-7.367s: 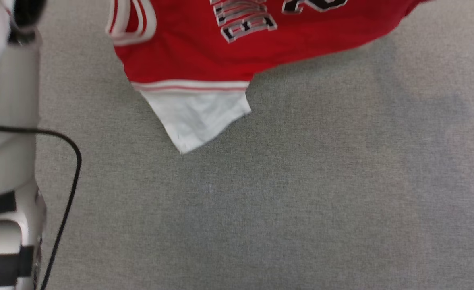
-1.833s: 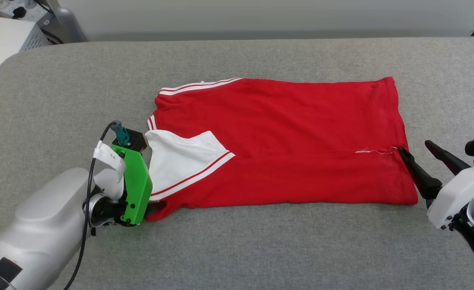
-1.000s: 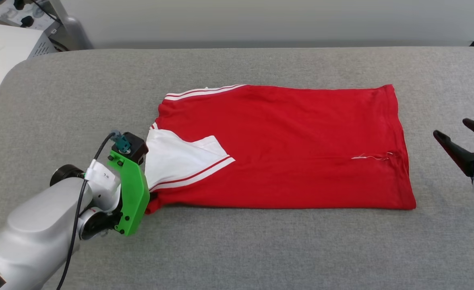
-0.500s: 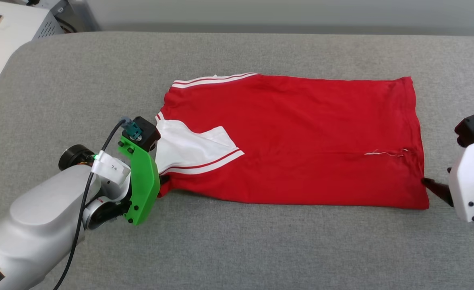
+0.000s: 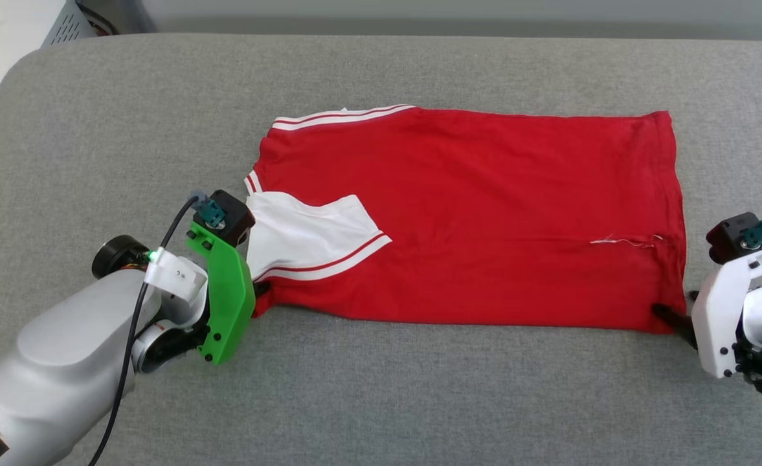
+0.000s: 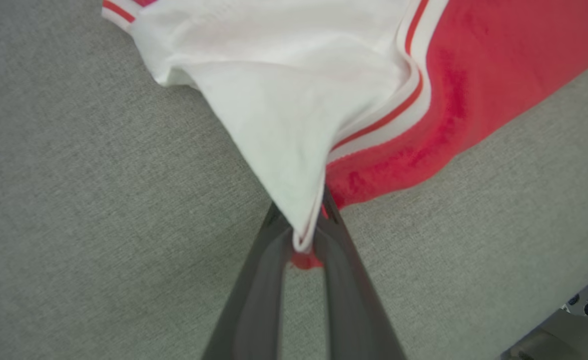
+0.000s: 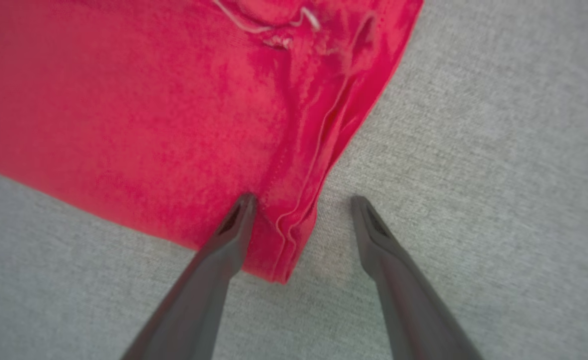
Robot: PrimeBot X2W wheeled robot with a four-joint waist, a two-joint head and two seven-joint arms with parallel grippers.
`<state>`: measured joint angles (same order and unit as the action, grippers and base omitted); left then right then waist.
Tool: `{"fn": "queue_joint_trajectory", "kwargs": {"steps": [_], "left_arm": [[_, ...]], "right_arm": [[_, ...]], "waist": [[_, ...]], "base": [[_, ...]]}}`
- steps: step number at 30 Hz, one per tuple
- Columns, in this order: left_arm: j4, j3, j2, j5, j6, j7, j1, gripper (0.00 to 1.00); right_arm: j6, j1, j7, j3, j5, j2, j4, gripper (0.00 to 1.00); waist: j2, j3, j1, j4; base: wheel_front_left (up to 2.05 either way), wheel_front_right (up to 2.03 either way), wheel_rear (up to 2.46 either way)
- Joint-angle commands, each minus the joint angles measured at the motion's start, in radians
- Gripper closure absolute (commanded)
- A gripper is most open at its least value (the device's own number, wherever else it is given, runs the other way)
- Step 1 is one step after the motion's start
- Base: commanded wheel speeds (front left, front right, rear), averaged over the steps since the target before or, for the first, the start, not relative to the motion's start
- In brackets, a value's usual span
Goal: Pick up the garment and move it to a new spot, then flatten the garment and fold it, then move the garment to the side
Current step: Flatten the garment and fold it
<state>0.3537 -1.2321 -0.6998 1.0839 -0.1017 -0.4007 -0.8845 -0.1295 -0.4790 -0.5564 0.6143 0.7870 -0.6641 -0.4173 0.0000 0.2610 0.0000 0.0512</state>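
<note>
**Fold step: grasp of the near corners.** The garment (image 5: 484, 213) lies flat, plain red side up, mid-way across the grey padded surface (image 5: 419, 401). One white sleeve (image 5: 309, 233) is turned in over its left end.

- **Left:** my left gripper (image 6: 303, 235) is pinched tight on the near left corner, with white sleeve cloth and a tuck of red between the fingers.
- **Right:** my right gripper (image 7: 301, 200) stands spread wide astride the near right hem corner and holds nothing. One finger is at the red cloth and the other on bare surface just beside the hem. The wrist view is soft, so I cannot tell whether the first tip sits on or under the cloth.
- **Next move, as I judge it:** close the right fingers on the hem, then lift both corners together and carry the near edge toward the far edge.
- **Room:** there is bare surface beyond the far edge, before the near edge and at both ends. The surface's rounded left end is well apart from the garment.
</note>
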Motion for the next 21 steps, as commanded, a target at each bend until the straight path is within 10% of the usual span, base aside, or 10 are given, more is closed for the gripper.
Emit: {"fn": "queue_joint_trajectory", "kwargs": {"steps": [1, 21], "left_arm": [[0.009, -0.003, -0.003, 0.000, -0.003, 0.007, 0.020, 1.00], [-0.144, -0.017, -0.127, 0.056, 0.022, -0.008, 0.157, 1.00]], "right_arm": [[-0.001, 0.023, 0.012, 0.042, 0.007, 0.034, -0.019, 1.00], [-0.001, 0.171, 0.174, -0.030, 0.107, -0.110, 0.174, 1.00]], "waist": [[0.0000, -0.014, 0.0000, -0.006], [0.0000, -0.196, 0.0000, -0.004]], "base": [[0.00, 0.00, 0.00], [0.00, 0.00, 0.00]]}}
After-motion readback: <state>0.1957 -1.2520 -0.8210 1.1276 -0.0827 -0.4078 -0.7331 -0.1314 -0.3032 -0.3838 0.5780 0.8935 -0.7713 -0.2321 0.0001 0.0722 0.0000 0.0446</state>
